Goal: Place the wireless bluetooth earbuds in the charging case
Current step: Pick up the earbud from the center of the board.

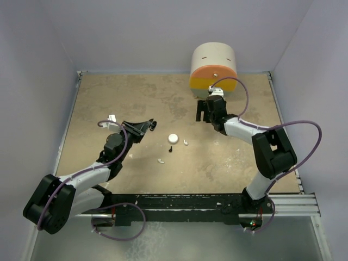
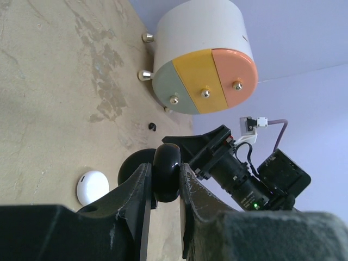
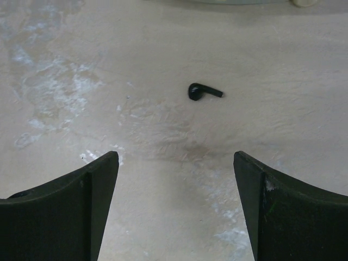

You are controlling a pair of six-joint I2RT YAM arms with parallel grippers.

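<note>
My left gripper (image 1: 151, 125) (image 2: 165, 169) is shut on a glossy black round charging case (image 2: 166, 156), held edge-on above the table at centre left. A white round case (image 1: 173, 138) (image 2: 91, 186) lies on the table to its right. Two white earbuds (image 1: 186, 142) (image 1: 161, 161) and a small black earbud (image 1: 170, 148) lie around the white case. My right gripper (image 1: 205, 112) (image 3: 175, 157) stands open just above the table with nothing between its fingers. Another black earbud (image 3: 202, 91) (image 2: 151, 126) lies just ahead of its fingertips.
A round white cabinet (image 1: 213, 68) (image 2: 204, 81) with green, yellow and orange drawer fronts stands at the back, right behind my right gripper. Purple walls close in the table (image 1: 136, 98) at the back and on both sides.
</note>
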